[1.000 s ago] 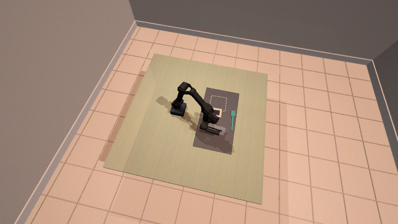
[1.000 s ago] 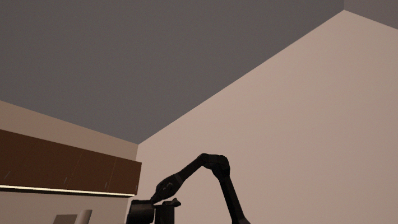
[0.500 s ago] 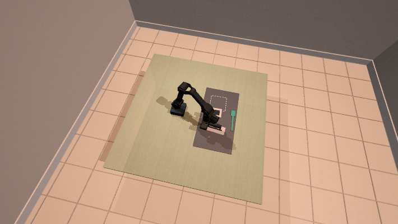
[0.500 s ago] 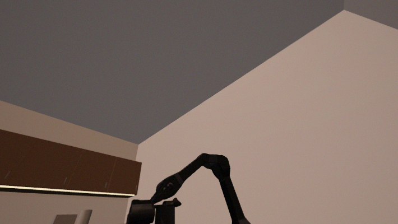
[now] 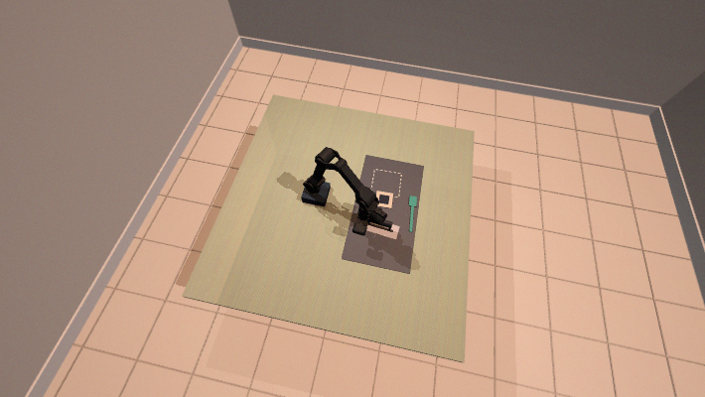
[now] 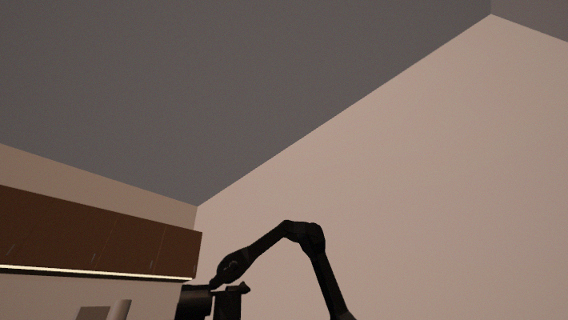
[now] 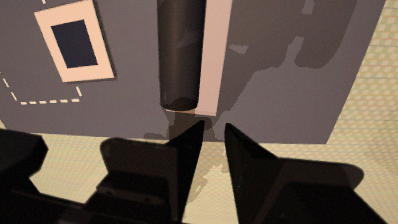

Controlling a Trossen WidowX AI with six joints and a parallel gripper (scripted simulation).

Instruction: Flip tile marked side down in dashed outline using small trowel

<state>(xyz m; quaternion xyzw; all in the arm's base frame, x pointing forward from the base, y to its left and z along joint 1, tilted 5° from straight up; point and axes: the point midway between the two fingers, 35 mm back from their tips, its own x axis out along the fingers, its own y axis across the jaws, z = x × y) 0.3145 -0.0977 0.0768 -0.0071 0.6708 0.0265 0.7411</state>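
Observation:
The tile (image 5: pixel 384 199) (image 7: pixel 75 44), pale with a dark square facing up, lies flat across one side line of the dashed outline (image 7: pixel 49 102) on the grey mat (image 5: pixel 354 248) (image 7: pixel 280 107). A pale flat plate (image 5: pixel 389 233) (image 7: pixel 216 55) lies beside it, partly hidden under a thick dark cylinder (image 7: pixel 180 60); together they look like a trowel with its handle on top. My gripper (image 7: pixel 214 126) is slightly open, with nothing visible between its tips. In the wrist view the tips show just below the near end of plate and cylinder. Contact cannot be told.
A thin green tool (image 5: pixel 411 215) with a small square head lies along the mat's far side. My arm (image 5: pixel 348 176) (image 6: pixel 266 242) reaches over the mat from its base (image 5: pixel 316 194). The mat lies on a pale green table top (image 5: pixel 298 278).

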